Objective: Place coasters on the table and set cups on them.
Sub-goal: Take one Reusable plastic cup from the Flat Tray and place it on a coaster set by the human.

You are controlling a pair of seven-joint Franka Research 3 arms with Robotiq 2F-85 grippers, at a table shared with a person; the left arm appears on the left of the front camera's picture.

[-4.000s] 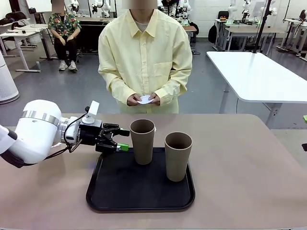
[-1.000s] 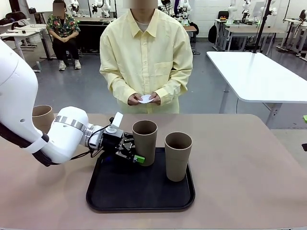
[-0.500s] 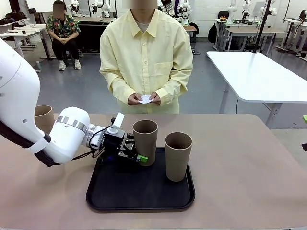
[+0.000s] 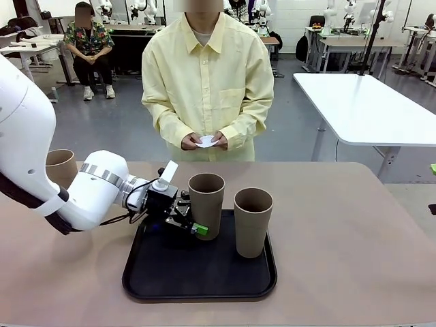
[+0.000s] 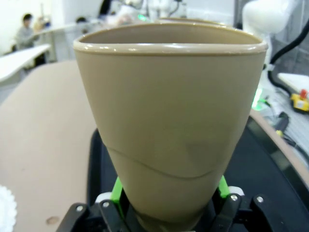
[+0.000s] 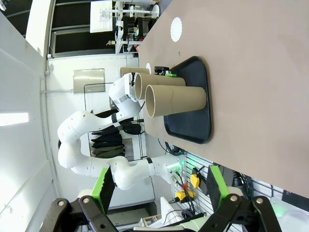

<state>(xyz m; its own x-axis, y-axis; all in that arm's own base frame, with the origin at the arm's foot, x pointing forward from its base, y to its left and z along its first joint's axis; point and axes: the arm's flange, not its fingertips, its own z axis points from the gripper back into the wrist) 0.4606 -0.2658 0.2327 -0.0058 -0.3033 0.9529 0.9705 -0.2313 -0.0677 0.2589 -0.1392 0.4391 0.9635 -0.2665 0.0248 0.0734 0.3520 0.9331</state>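
My left gripper (image 4: 193, 223) is shut on the lower part of a grey-brown cup (image 4: 206, 204) standing at the back left of the black tray (image 4: 197, 272). In the left wrist view this cup (image 5: 169, 125) sits between the green pads (image 5: 116, 189). A second cup (image 4: 253, 222) stands on the tray's right side. A third cup (image 4: 60, 167) is on the table (image 4: 354, 231) at far left, behind my arm. The person's hands hold white coasters (image 4: 206, 141). Two coasters lie on the table. My right gripper (image 6: 159, 186) is open, far from the tray.
A coaster's lacy edge (image 5: 6, 212) shows on the table beside the tray. The person stands at the far edge. A white table (image 4: 368, 109) stands behind on the right. The tabletop's right half is bare.
Within the last second my left gripper's fingers have closed on the back-left cup. The cup still stands on the tray, and the right arm has not moved.
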